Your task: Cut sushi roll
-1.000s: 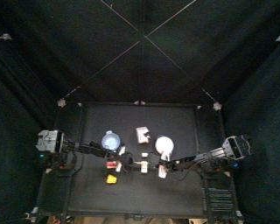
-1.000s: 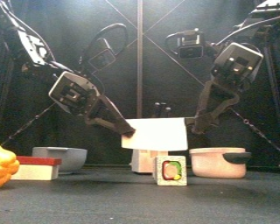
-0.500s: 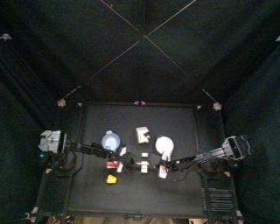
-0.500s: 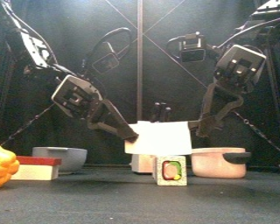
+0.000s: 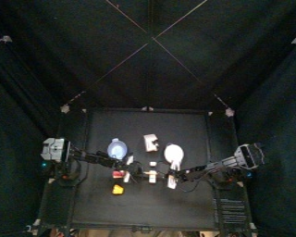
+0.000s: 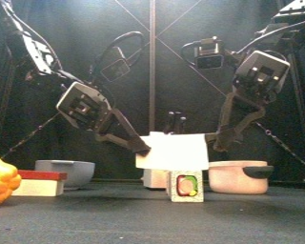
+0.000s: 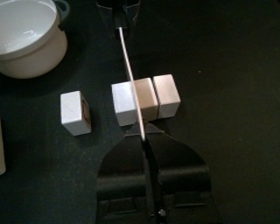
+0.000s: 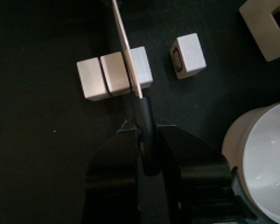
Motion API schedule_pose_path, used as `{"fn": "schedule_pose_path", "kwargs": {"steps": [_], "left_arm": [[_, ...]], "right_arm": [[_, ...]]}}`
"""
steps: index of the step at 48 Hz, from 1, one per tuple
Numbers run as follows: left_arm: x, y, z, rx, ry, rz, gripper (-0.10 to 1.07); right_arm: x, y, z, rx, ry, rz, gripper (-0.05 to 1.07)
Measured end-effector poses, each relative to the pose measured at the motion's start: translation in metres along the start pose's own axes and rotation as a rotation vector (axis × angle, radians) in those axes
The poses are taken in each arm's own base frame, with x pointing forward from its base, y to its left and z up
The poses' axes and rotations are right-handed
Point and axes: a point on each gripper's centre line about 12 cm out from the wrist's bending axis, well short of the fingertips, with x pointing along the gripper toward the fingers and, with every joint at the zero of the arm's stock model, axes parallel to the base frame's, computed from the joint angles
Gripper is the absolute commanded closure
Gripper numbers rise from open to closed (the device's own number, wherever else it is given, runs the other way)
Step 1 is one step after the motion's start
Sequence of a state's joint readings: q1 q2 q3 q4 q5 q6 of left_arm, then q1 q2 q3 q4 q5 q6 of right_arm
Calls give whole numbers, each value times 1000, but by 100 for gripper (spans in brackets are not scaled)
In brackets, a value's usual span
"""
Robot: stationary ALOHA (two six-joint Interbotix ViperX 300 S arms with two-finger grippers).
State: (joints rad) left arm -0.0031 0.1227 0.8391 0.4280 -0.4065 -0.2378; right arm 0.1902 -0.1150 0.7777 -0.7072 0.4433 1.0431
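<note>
The white sushi roll lies on the black table, with one cut slice lying apart beside it. A thin-bladed knife stands edge-down across the roll, near its cut end. My left gripper is shut on one end of the knife. My right gripper is shut on the other end, and the blade crosses the roll there too. In the front view the wide white blade hangs between both arms just above the roll. A slice stands in front.
A blue-grey bowl stands near the roll on the left, a white pan on the right. A yellow pepper and a red and white block lie at the front left. A white block lies behind.
The knife has sunk a little towards the roll, and both arms have lowered slightly with it. The roll and the slices have not moved.
</note>
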Motion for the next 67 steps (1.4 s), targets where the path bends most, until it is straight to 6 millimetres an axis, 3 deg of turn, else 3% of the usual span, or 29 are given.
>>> {"fn": "schedule_pose_path", "kwargs": {"steps": [31, 67], "left_arm": [[2, -3, -3, 3, 9, -8, 75], [12, -3, -19, -55, 57, 2, 75]], "right_arm": [[2, 3, -2, -7, 8, 4, 67], [28, 8, -19, 23, 96, 4, 67]]}}
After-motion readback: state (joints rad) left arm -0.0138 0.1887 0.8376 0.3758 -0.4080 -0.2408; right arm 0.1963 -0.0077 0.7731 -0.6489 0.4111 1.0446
